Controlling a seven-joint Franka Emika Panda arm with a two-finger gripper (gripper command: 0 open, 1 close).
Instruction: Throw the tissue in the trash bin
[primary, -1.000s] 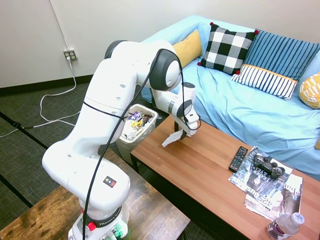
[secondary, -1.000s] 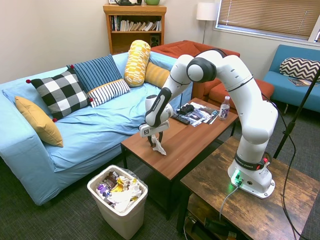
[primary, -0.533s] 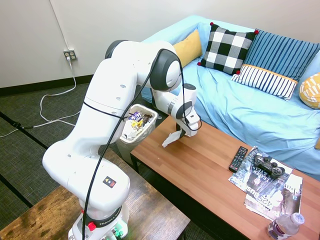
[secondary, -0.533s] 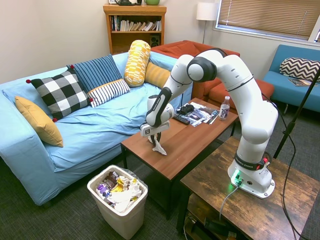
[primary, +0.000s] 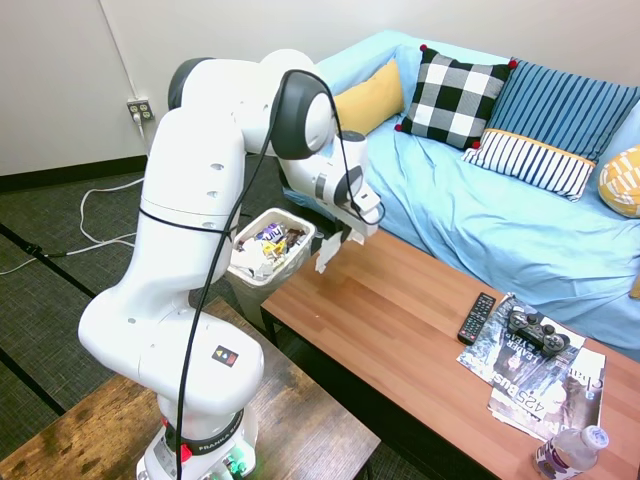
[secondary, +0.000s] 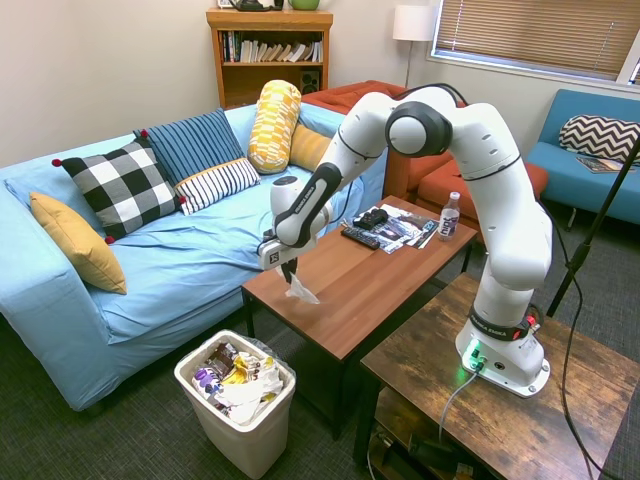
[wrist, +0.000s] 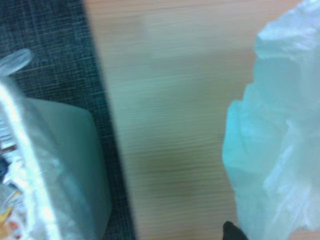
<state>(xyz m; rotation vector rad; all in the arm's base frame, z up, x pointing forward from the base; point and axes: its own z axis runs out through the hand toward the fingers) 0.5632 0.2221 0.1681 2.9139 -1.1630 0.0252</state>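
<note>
One wooden worktop (primary: 400, 320) stands before a blue sofa (primary: 500, 200); the pincer (secondary: 289, 275) pinches the tissue (secondary: 301, 291) over its end edge, near the floor-standing trash bin (secondary: 238, 400).

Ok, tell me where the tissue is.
The tissue hangs from the gripper above the wooden table's end nearest the trash bin, not yet over it.

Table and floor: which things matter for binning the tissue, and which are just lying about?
In play:
tissue, held by the hand
trash bin

Lying about:
TV remote
game controller
magazines
water bottle
</note>
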